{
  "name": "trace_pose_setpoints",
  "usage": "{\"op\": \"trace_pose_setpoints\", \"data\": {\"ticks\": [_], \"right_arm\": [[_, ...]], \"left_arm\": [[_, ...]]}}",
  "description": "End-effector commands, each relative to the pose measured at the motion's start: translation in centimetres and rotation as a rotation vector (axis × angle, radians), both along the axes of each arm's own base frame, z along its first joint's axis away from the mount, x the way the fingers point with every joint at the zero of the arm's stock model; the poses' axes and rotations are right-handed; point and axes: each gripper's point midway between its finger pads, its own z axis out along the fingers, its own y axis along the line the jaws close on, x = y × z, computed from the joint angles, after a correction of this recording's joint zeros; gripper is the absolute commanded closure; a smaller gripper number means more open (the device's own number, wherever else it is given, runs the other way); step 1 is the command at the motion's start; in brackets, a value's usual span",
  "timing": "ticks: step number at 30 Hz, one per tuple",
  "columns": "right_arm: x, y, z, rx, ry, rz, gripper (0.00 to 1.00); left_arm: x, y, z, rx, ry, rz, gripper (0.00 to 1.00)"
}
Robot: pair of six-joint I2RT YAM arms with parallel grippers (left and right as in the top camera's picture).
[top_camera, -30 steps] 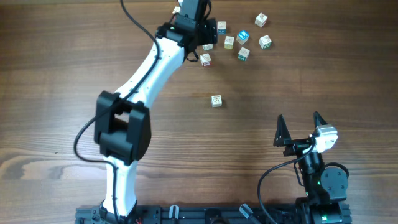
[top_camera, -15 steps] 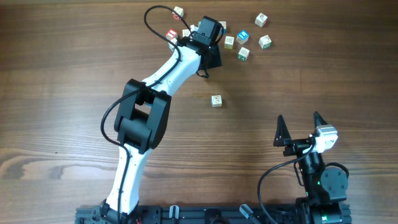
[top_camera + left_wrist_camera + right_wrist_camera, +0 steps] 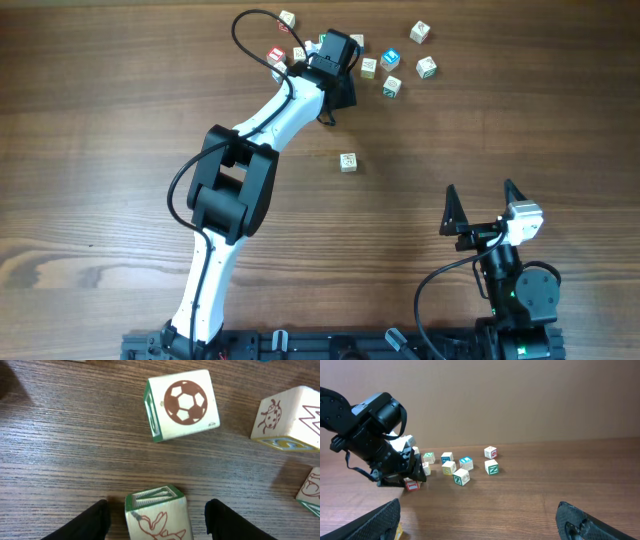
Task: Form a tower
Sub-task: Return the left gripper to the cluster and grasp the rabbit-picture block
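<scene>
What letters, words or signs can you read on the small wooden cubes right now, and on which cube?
"Z", green, apparently: green-edged pale wooden cube, right wrist view.
Brown football picture, no text: green-sided wooden cube.
Brown ladybird picture, plus a cut-off red zigzag letter: pale wooden cube at the right edge.
Raised green letter, unreadable: nearest wooden cube with a red line drawing.
All other cubes: too small to read.
</scene>
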Motion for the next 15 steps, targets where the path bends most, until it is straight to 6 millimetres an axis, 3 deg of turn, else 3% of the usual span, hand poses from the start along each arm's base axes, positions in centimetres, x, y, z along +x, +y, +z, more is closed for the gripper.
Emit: {"op": "trace_pose_setpoints", "data": {"ticks": [1, 5, 10, 15], "right_arm": [[0.0, 0.1, 0.1, -0.002, -0.007, 0.010, 0.00], [0.0, 0.1, 0.1, -0.001, -0.006, 0.009, 0.00], [0.0, 0.1, 0.1, -0.002, -0.007, 0.010, 0.00], [0.0, 0.1, 0.1, -0.002, -0.007, 0.010, 0.00]], "left_arm": [[0.1, 0.7, -1.7, 0.022, 0.017, 0.013, 0.45], [0.4, 1.5, -1.7, 0.024, 0.018, 0.024, 0.68], [0.1, 2.3, -1.0, 0.044, 0.034, 0.013, 0.83], [-1.1, 2.7, 5.9, 0.028, -0.003, 0.006, 0.84]]}}
